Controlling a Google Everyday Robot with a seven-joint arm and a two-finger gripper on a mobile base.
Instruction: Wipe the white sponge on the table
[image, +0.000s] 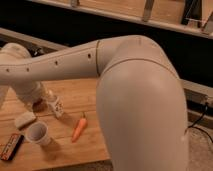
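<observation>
Camera view: one arm (75, 62) is reached across the table (92, 145) from the right, and the gripper (27, 97) is placed at its far left end, high over the wood. Gripper state can't be told, since the tool end is buried in shadow under the wrist.

Landmark = white cup (39, 134), upright near the front-left of the table.

- The white sponge (25, 120) is laid flat just behind-left of the cup. It is close to the cup but contact isn't certain.
- The gripper is seen further behind-left of the cup, just beyond the sponge.
- The small bottle (55, 106) is stood behind-right of the cup.
- The carrot (79, 128) is laid to the right of the cup, well apart from the sponge.
- A snack bar (11, 146) is laid left of the cup, at the table edge.

Key relation: the sponge lies just frontward of and below the gripper, on the cup's side. Its long axis runs approx left-right, tilted slightly up to the right.

Judged: sponge not yet gripped. A long drop toward the cup is needed, with the tool closing across the sponge's short axis. Cup and bottle are near enough to be knocked.
</observation>
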